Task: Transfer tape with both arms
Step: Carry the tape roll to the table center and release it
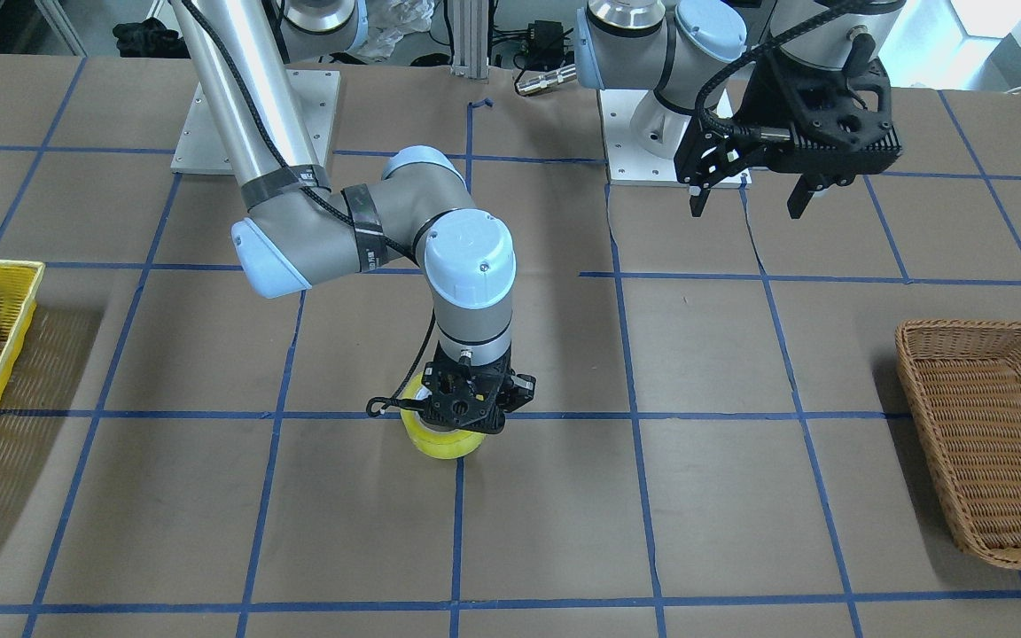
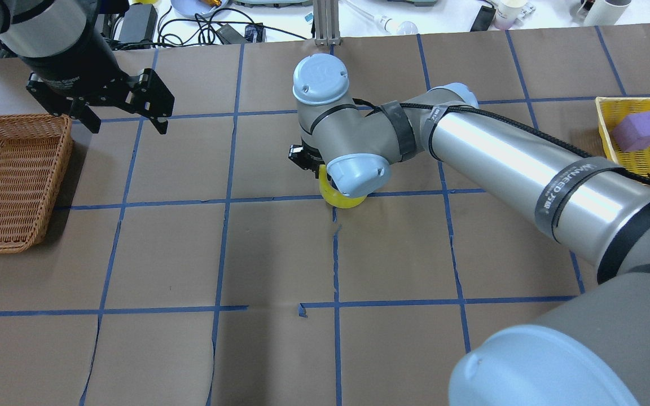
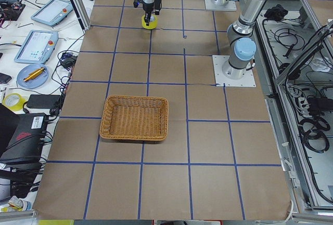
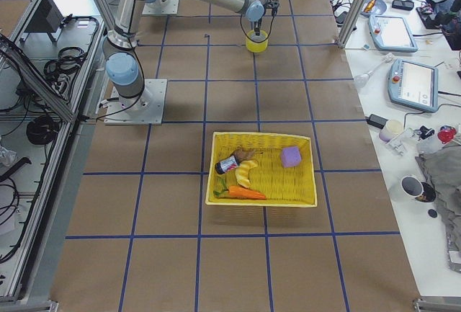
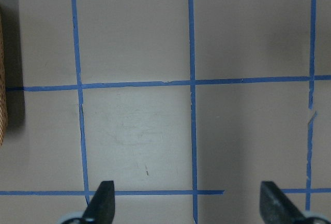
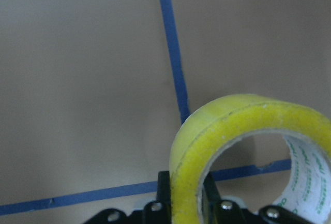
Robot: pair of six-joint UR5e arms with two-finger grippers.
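Yellow tape (image 1: pixel 444 440) sits at the middle of the bench (image 1: pixel 723 354), right under my right claw (image 1: pixel 466 409), on a crossing of the blue grid lines. In the right wrist view the roll's wall runs between the two fingers, one on the outer face and one inside the pale core. I read that as the claw clamped on the roll's wall. I cannot tell whether the roll is touching the brown paper or is lifted just clear of it.

My left claw (image 1: pixel 748 202) hangs above the bench well apart from the tape, towards the robot's left end and on the robot's side of the bench. Its fingers are spread wide with nothing between them, and its wrist camera shows only paper and grid lines below. The brown wicker basket (image 1: pixel 993 434) at that left end holds nothing. The yellow plastic basket (image 1: pixel 10 328) at the right end holds a purple block and a few other small items.

By my judgement, only the first part of the task is in hand: the right arm has its grip on the roll. Everything else is left to do. The roll has to be set down on the bench, and the right claw has to let go of it. Then the left claw closes on it. I guess the empty wicker basket is where the tape ends up.
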